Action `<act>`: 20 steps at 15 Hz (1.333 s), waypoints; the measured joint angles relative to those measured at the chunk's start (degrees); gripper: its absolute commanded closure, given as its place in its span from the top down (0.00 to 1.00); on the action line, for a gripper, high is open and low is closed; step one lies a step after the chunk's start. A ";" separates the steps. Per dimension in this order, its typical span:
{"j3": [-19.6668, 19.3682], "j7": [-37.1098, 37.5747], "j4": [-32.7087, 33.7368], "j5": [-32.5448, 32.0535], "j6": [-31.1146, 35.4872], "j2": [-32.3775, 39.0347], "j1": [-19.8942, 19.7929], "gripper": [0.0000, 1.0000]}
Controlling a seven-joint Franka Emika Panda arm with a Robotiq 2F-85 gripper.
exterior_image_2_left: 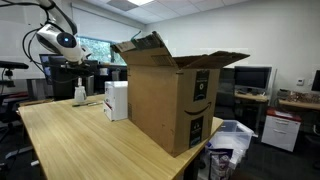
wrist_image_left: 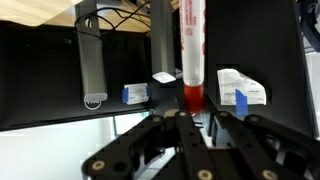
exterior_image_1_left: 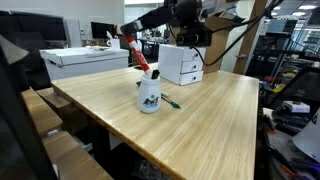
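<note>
My gripper (wrist_image_left: 195, 112) is shut on a red and white marker (wrist_image_left: 190, 50), which stands up from between the two black fingers in the wrist view. In an exterior view the gripper (exterior_image_1_left: 129, 33) holds the red marker (exterior_image_1_left: 139, 55) tilted, with its lower end just above a white mug (exterior_image_1_left: 150, 95) on the wooden table (exterior_image_1_left: 215, 120). A green marker (exterior_image_1_left: 171, 103) lies on the table right beside the mug. From the opposite side, the arm's white wrist (exterior_image_2_left: 62, 42) hangs over the mug (exterior_image_2_left: 80, 93) at the far end of the table.
One small white box stands at the back of the table. A large open cardboard box (exterior_image_2_left: 170, 95) stands on the table near its other end, next to the small white box (exterior_image_2_left: 117, 100). Desks, monitors and chairs surround the table.
</note>
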 measured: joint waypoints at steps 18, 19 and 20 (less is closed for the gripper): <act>-1.86 -0.62 -0.53 3.91 0.07 2.50 -0.03 0.06; -1.97 -0.56 -0.87 4.00 0.10 2.53 -0.03 0.06; -2.09 -0.55 -1.28 4.18 0.11 2.58 -0.03 0.06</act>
